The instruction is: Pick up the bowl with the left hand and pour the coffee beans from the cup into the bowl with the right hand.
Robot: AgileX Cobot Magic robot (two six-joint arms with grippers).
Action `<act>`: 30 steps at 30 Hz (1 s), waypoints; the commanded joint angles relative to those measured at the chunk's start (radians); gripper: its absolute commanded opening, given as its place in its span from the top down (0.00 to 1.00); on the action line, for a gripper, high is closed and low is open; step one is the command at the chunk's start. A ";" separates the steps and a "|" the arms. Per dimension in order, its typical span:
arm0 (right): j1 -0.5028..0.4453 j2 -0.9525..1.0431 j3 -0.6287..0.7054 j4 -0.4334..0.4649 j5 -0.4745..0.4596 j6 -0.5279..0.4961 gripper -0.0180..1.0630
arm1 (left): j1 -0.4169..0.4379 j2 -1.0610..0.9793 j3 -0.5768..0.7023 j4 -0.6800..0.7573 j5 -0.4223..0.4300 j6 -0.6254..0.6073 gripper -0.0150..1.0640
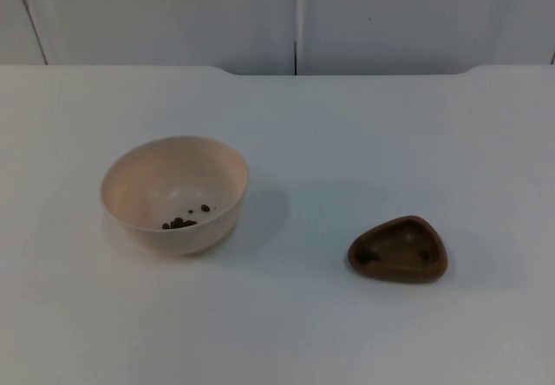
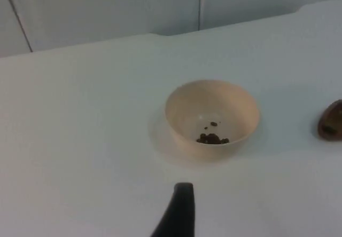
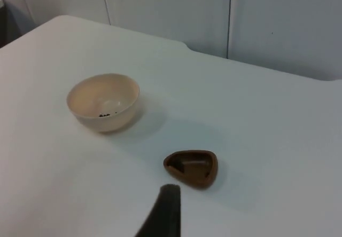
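We see the bowl (image 1: 174, 194) upright on the white table (image 1: 364, 125), on the left arm's side. The cup (image 1: 399, 248), a low brown vessel of rounded triangular outline, stands well apart from it on the right arm's side. Neither is lifted.

The deciding relation is side-to-arm. In the left wrist view the bowl (image 2: 212, 118) lies ahead of the left gripper's fingertip (image 2: 179, 207), with bare table between them, and the cup (image 2: 331, 120) sits off to one side. In the right wrist view the cup (image 3: 191, 167) lies just ahead of the right gripper's fingertip (image 3: 164, 210), and the bowl (image 3: 103, 101) sits farther off. We judge each arm nearer its own object, so no crossing is needed.

We see one fingertip per gripper, so we cannot tell how wide either stands. Neither holds anything.

The bowl is cream, round and smooth-walled, with a small cluster of coffee beans (image 1: 183, 220) already at the bottom. The cup's interior is dark, and we cannot tell whether beans remain in it.
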State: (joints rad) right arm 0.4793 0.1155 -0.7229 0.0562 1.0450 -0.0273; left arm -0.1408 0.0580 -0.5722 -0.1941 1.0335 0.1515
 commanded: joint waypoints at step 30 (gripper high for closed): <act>-0.003 -0.115 0.094 -0.001 0.140 -0.033 0.23 | 0.002 -0.058 0.079 0.140 0.039 -0.158 0.25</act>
State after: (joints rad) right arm 0.4793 0.0016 -0.6556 0.0562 1.1869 -0.0479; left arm -0.1408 0.0045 -0.4975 -0.0573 1.0701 -0.0123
